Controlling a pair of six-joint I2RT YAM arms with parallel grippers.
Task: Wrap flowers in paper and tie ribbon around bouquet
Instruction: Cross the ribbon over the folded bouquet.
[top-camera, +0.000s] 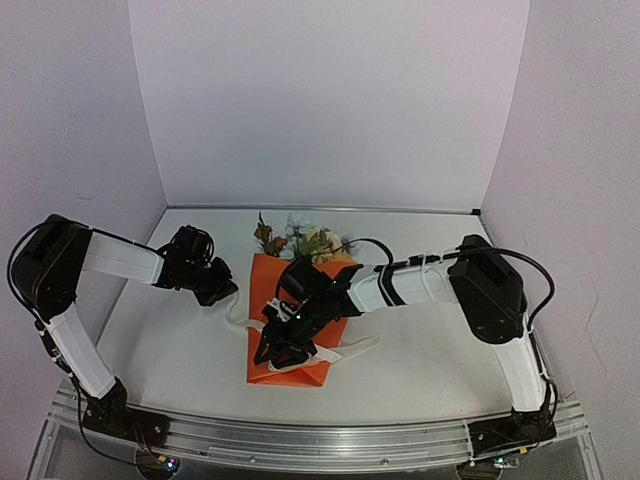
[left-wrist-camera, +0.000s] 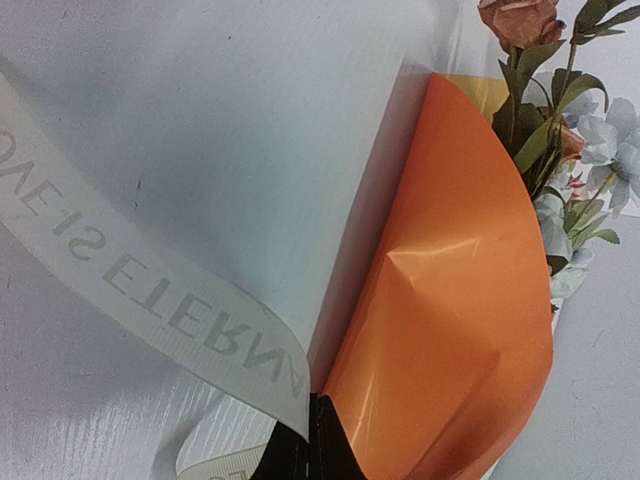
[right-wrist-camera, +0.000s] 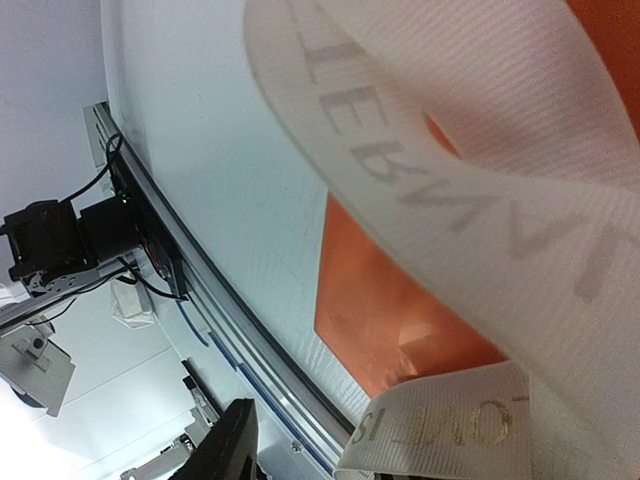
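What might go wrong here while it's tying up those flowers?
The cream lettered fabric ribbon, pinched by the left gripper, hangs slack beside the orange paper wrap; a tug may slip it off instead of tightening. The wrap's edge curls open, so pulling could unroll it and loosen the pale blue and rust artificial flowers.

There are two robot arms, the left arm (top-camera: 120, 258) and the right arm (top-camera: 420, 282). Each has one gripper, so that makes two: the left gripper (top-camera: 222, 290) and the right gripper (top-camera: 275, 350). On the one table (top-camera: 430, 375) there is one bunch of flowers (top-camera: 300, 238), one orange paper (top-camera: 262, 372) and one white ribbon (top-camera: 352, 350).
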